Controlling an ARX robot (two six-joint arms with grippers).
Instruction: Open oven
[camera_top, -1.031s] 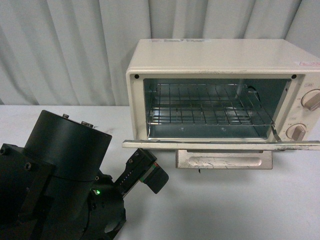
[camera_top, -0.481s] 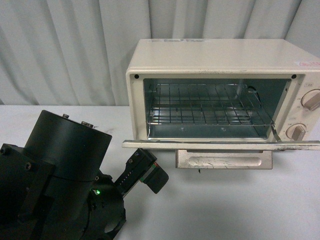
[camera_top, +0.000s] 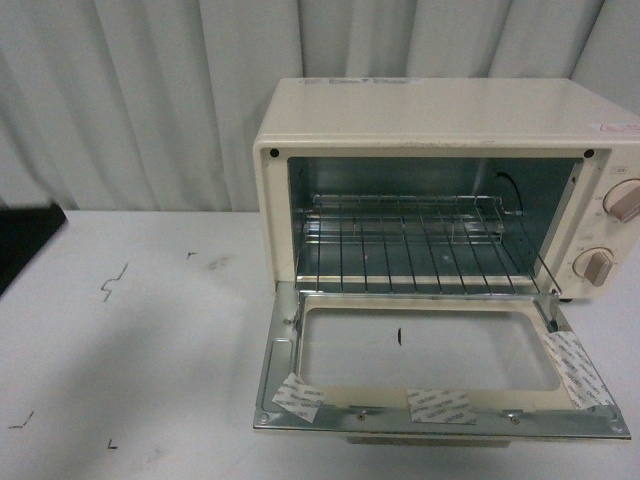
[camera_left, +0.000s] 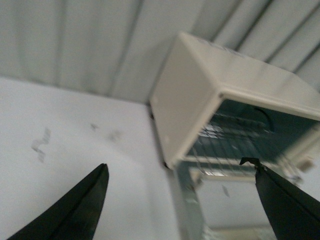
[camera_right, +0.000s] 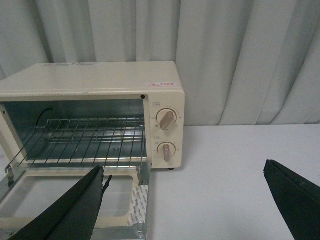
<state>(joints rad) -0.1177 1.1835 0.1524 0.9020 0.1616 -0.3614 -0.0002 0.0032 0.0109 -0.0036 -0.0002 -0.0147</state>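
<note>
The cream oven (camera_top: 420, 110) stands at the back right of the white table with its door (camera_top: 275, 370) swung down, inner face and glass up. The wire rack (camera_top: 420, 245) shows inside, and two beige knobs (camera_top: 625, 200) sit on the right panel. Only a blurred part of my left gripper appears in the front view. My left gripper (camera_left: 176, 163) is open in front of the oven (camera_left: 185, 95), off its left corner and holding nothing. My right gripper (camera_right: 183, 165) is open before the oven (camera_right: 95, 77), one finger (camera_right: 75, 210) over the door (camera_right: 70, 192), touching nothing.
Pale pleated curtains (camera_top: 150, 100) hang behind the table. A dark shape (camera_top: 25, 240) sits at the front view's left edge. White table (camera_top: 150, 350) lies left of the oven, with small dark marks (camera_top: 115, 283). More table (camera_right: 225, 175) lies right of it.
The left arm that filled the lower left of the front view has mostly left it. The oven door has dropped from slanting up to about level. The rack sits lower and further forward.
</note>
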